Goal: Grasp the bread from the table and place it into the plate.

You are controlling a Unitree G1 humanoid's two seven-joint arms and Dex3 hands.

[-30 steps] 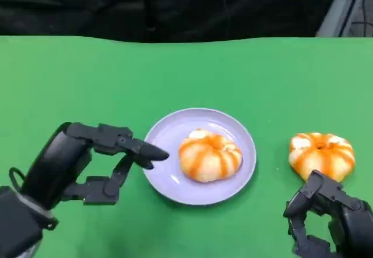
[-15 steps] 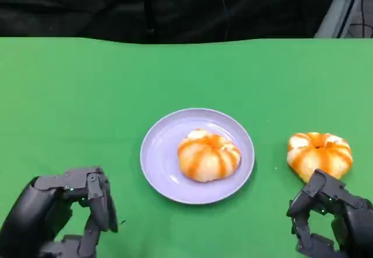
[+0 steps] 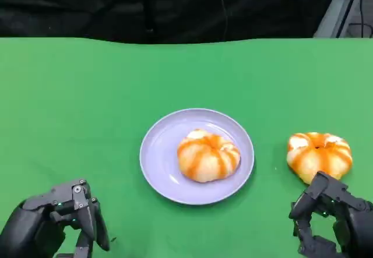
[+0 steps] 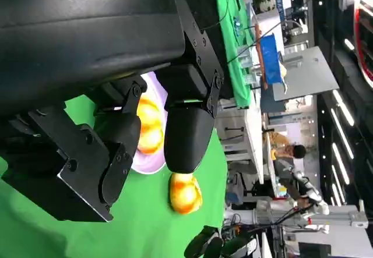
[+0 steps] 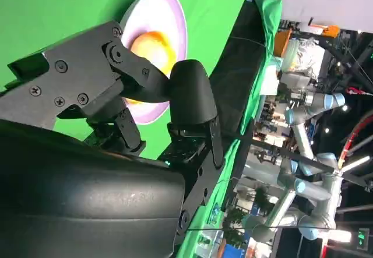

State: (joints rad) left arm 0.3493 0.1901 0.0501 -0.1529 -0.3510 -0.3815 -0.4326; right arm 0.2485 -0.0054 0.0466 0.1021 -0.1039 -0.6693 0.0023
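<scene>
Lying just beyond right hand (image 3: 332,223): bread (image 3: 319,155) | untouched, beside plate (image 3: 157,153)

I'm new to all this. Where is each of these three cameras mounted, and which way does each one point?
Head view: sits high on the robot, looks down at the green table; left hand and right hand show at the near edge.
Left wrist view: sits behind the left hand, looks past its fingers over the table toward the room.
Right wrist view: sits behind the right hand, looks past its fingers across the table.
Shared: all three show the round lilac plate with an orange-striped bread roll on it.
</scene>
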